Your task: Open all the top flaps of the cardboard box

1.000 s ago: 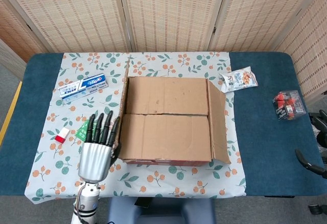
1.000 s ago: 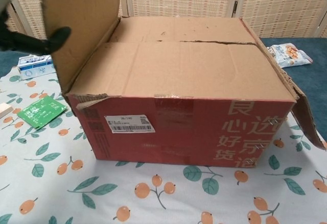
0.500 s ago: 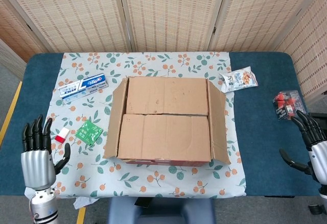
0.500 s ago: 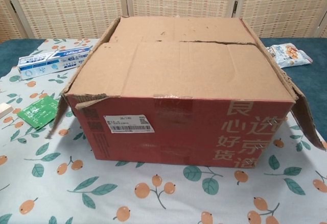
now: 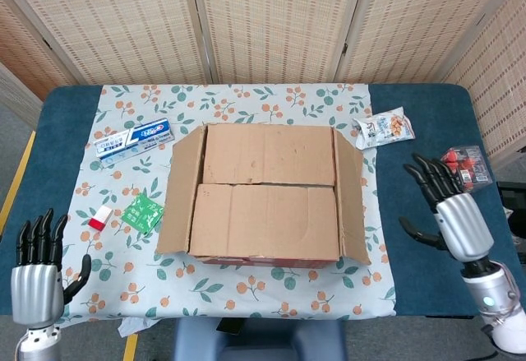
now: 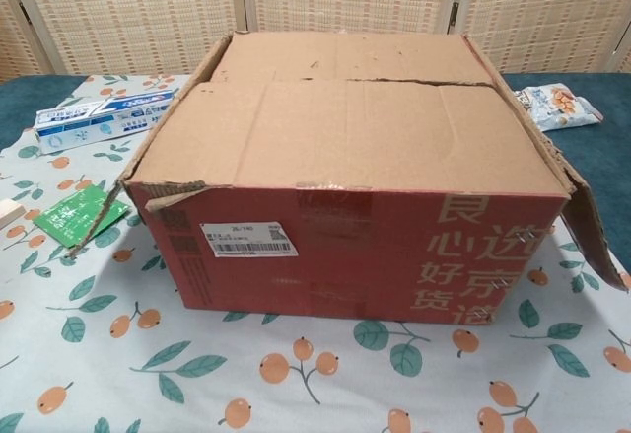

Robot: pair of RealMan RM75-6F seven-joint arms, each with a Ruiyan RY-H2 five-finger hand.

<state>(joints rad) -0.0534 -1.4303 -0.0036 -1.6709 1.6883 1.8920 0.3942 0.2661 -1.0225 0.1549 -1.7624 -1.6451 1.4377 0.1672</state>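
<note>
Cardboard box (image 5: 267, 192) sits mid-table, side flaps splayed out, two large top flaps flat (closed); left hand (image 5: 37, 283) and right hand (image 5: 456, 217) hover well apart, fingers spread, empty.

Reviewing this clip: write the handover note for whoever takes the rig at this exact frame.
Left hand: open, holding nothing, at the near left table edge.
Right hand: open, holding nothing, right of the box.
Cardboard box: mid-table on the patterned cloth.
Done: left side flap and right side flap are folded out.
Left: far flap and near flap lie closed; lift both.
</note>
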